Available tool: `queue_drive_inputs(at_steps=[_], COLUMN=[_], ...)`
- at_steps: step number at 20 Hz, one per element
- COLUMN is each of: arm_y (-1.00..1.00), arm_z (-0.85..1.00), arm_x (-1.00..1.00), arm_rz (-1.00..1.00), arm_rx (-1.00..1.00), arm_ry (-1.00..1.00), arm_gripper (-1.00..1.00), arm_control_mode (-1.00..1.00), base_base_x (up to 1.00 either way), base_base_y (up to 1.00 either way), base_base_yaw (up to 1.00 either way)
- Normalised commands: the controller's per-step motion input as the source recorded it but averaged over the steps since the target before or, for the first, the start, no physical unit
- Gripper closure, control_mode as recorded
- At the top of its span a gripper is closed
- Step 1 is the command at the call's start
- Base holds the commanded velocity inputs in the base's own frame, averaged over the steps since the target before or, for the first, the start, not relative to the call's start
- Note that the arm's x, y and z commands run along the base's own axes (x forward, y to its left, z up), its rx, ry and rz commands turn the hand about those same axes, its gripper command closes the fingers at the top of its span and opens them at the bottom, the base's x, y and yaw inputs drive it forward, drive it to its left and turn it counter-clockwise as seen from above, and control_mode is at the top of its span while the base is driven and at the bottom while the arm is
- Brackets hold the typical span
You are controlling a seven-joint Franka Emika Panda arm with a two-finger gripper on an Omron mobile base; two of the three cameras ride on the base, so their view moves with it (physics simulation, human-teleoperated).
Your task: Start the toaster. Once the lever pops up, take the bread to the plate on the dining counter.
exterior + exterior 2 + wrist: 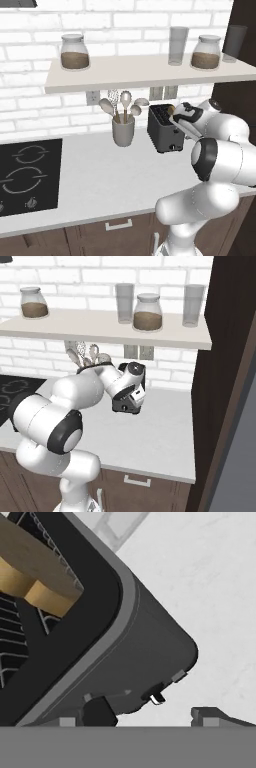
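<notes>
Toaster (165, 129): on the grey counter (100, 180), beside the cup (123, 131).
Bread (35, 577): in the slot — my hand view shows it.
My gripper (150, 714): fingers apart, above the toaster's top — holding nothing.

The toaster (164, 129) is dark grey-black with a lighter grey rim around its top, and the bread (30, 572) in its slot is tan-brown with a lighter golden edge. The counter (100, 180) is speckled grey-white, the cooktop (27, 172) is black with pale grey ring markings, and the cup (123, 131) is grey. The wall (45, 20) is white brick, the shelf (145, 70) is off-white, and the two jars (75, 52) are clear with brown contents.
</notes>
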Motion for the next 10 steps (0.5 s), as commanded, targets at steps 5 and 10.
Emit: queue_drive_inputs(at_steps=[5,10], arm_y=[0.0,0.0], arm_z=[-0.24,-0.37], arm_x=[0.02,0.0], arm_rz=[0.0,0.0], arm_rx=[-0.03,-0.04], arm_ry=[-0.01,-0.05], arm_gripper=[-1.0,-1.0], arm_control_mode=[-1.0,-1.0], base_base_x=[0.0,0.0], base_base_y=[0.0,0.0], base_base_yaw=[0.0,0.0])
